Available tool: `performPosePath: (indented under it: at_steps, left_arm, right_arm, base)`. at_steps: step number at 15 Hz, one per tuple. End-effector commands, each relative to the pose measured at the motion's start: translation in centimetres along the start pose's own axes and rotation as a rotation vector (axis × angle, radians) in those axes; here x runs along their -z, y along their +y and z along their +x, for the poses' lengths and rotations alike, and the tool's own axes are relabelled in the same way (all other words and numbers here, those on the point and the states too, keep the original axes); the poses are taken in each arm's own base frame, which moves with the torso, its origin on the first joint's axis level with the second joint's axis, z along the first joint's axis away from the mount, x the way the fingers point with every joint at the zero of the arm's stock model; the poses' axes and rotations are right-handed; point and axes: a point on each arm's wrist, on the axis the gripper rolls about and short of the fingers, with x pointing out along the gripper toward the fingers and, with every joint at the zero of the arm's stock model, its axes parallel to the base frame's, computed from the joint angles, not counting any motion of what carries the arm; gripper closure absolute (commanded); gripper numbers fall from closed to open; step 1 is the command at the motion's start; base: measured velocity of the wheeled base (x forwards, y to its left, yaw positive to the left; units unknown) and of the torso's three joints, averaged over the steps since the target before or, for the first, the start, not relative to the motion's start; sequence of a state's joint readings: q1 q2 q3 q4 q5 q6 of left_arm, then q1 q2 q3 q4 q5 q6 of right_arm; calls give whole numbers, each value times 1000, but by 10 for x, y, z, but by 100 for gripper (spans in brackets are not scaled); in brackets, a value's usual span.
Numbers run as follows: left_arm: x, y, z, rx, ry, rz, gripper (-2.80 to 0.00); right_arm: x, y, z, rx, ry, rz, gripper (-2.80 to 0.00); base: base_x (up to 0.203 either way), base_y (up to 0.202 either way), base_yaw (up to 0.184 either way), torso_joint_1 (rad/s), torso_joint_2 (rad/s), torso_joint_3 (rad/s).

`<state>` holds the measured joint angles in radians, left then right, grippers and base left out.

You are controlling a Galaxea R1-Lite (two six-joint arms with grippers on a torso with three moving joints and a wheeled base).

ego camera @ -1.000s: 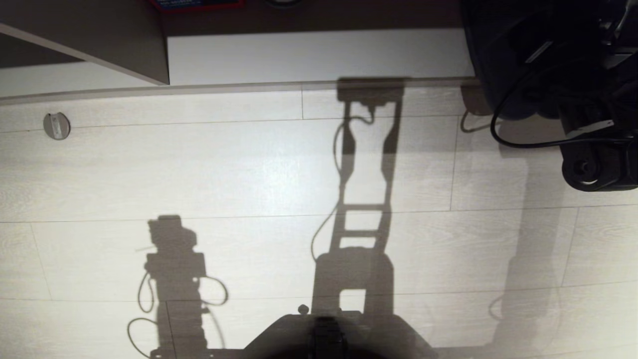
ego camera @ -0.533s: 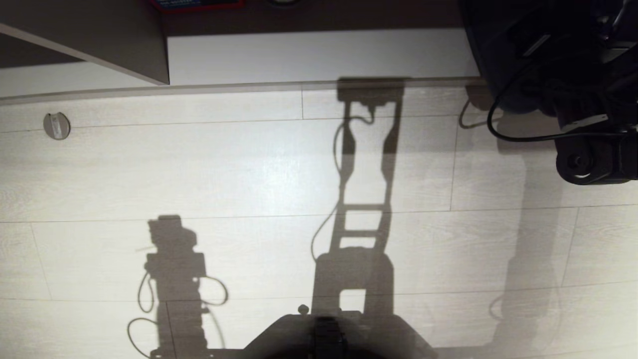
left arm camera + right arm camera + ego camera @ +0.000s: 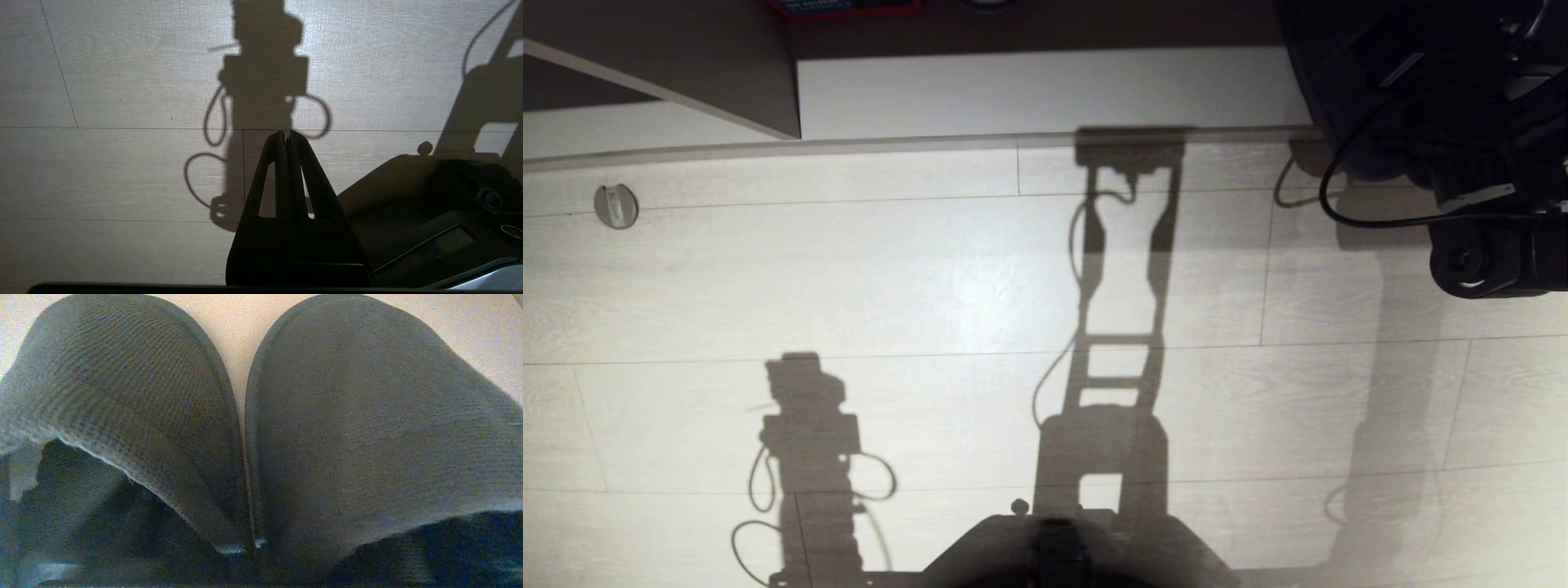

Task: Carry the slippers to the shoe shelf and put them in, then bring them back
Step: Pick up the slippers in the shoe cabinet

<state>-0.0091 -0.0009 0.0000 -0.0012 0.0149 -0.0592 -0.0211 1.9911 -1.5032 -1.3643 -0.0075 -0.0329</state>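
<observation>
The pale plank floor (image 3: 915, 278) fills most of the head view, crossed by shadows of the robot. Along the upper edge the shoe shelf (image 3: 1045, 90) is seen, its pale bottom board lit and its thin front lip running across the frame, with a grey-beige panel at the upper left. At the upper right the right arm (image 3: 1462, 147) is reached toward the shelf's right end; the right hand itself is shown there, near the top edge.

In the right wrist view the slippers (image 3: 359, 428) fill the frame, side by side with inner edges touching, toes pointing away over a pale surface, the dark openings nearest the camera. The fingers of the right hand are not seen in that view, so whether they are spread or pinching the slippers cannot be told.

The left hand (image 3: 286, 141) is held well above the floor, fingers pressed together, holding nothing.

The step in hand is judged to be at the slippers by the shelf. For a sound grip, both inner edges should be caught together at the seam between the pair, and the closing should be slow, since the thin soles may flex or slip apart.
</observation>
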Motion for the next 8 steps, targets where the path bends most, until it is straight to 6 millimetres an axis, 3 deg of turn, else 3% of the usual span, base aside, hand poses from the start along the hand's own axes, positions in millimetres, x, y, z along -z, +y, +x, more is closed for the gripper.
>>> performPosePath:
  at_steps: [1, 8]
  left_arm:
    - [0, 0, 0, 0, 1, -1, 0]
    - [0, 0, 0, 0, 1, -1, 0]
  right_arm:
    - [-2, 0, 0, 4, -10, 0, 0]
    - [-10, -1, -2, 4, -12, 6, 0]
  base:
    - [0, 0, 0, 0, 0, 0]
    - [0, 0, 0, 0, 0, 0]
